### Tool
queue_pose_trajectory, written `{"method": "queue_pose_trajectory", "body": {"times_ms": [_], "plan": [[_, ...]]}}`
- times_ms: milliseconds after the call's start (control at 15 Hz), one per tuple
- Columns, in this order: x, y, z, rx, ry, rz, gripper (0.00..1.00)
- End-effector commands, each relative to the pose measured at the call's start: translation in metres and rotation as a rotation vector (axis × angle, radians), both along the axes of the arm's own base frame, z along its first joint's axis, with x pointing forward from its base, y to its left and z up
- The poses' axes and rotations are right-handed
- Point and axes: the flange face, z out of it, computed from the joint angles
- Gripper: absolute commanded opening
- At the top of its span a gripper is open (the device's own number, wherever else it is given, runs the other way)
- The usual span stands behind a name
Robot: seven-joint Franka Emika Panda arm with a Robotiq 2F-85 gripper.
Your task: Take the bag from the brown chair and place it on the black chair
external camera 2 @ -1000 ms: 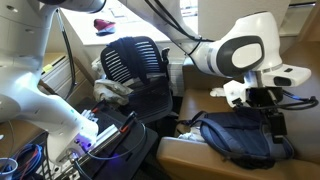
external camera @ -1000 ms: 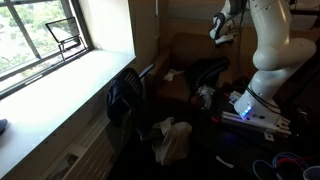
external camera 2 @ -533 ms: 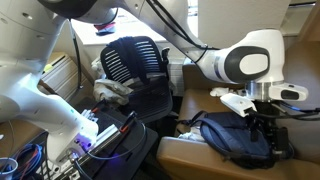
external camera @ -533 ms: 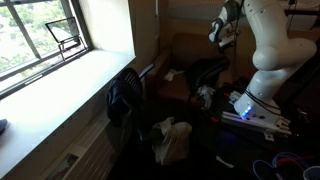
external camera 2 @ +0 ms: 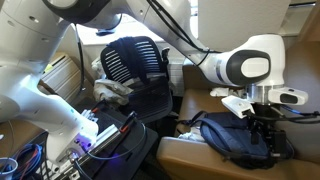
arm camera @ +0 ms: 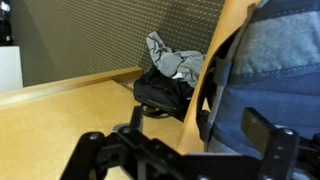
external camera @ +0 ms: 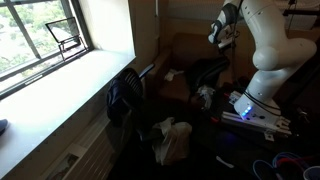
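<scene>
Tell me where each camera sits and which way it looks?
Exterior view: back by the window wall, looking across the black chair to the brown chair; the white arm shows.
Exterior view: close by the arm, looking past the black chair at the bag; the arm and gripper show.
Wrist view: on the wrist, low over the brown chair, facing the bag; only the open gripper shows.
Shared: both exterior views show arm, bag, black chair.

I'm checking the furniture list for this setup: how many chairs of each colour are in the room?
black chair: 1
brown chair: 1
Total: 2
</scene>
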Motion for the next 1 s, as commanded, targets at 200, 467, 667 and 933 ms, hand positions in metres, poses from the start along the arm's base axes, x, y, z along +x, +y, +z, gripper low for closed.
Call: {"method": "queue_pose_trajectory", "body": {"times_ms": [200,467,667,933], "plan": [[-0.012,0.010,-0.038,-0.069,-0.276,-0.238,1.00],[-0.011,0.003,-0.043,-0.146,-0.330,-0.246,1.00],[-0.018,-0.001,-0.048,-0.197,-0.368,-0.261,1.00],[-0.009,-0.002,-0.058,-0.035,-0.417,-0.348,1.00]]}}
